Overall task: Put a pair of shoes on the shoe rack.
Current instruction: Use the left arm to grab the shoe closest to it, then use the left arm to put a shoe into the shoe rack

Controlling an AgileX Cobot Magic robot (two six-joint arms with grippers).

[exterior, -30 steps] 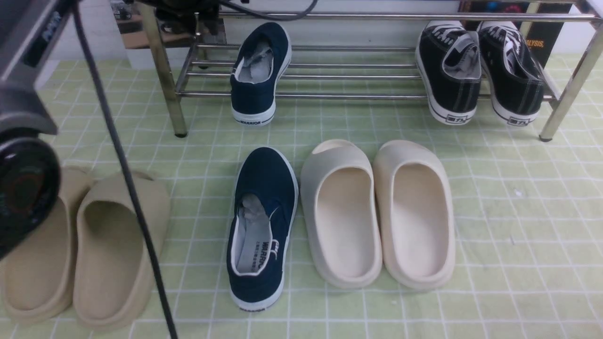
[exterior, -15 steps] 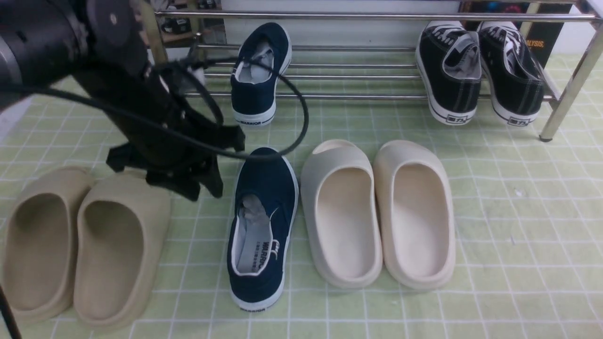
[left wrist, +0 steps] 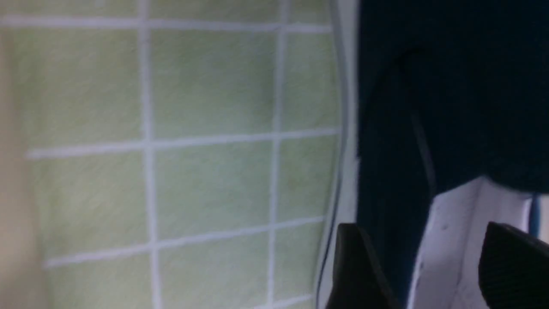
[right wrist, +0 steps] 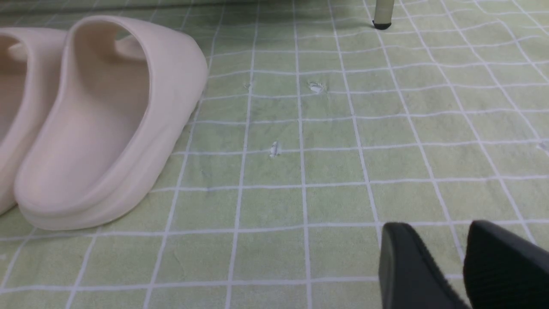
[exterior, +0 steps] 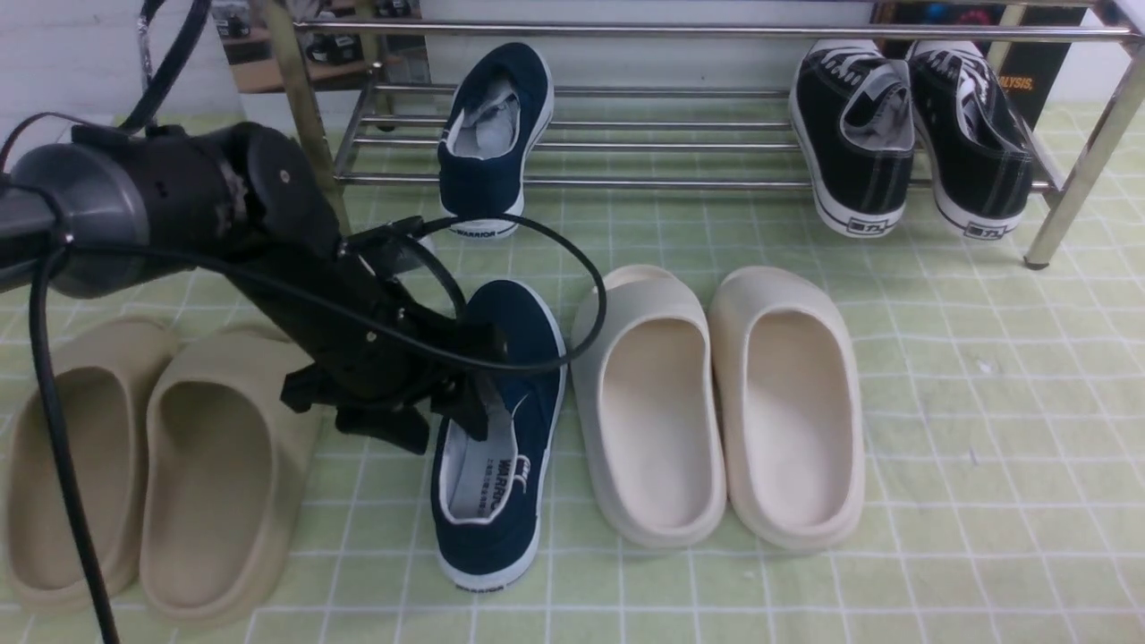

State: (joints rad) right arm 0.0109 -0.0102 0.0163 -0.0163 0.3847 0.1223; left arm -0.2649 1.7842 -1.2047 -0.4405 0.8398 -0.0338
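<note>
A: How are the shoes [exterior: 528, 331] coloured?
B: Navy, white-soled. The sneakers [exterior: 859, 152] are done in black, trimmed white.
A: And the rest?
B: A chrome rack [exterior: 671, 182], cream slides [exterior: 648, 402], beige slides [exterior: 210, 465]; the cloth [exterior: 984, 447] is checked green, lined white.

The strip of mat [exterior: 984, 402] between the floor shoe [exterior: 501, 510] and the tan slides [exterior: 215, 474] is wide enough for one finger of the left gripper [exterior: 443, 429]. On the shoe's other side the cream slides [exterior: 648, 411] lie just beside it, leaving only a sliver. A cable [exterior: 586, 304] loops over that shoe's toe. On the rack [exterior: 626, 182], the lower bars are bare between the racked shoe [exterior: 487, 134] and the black sneakers [exterior: 859, 152], with the top bar [exterior: 716, 31] overhead. Right of the cream slides the mat lies open.
</note>
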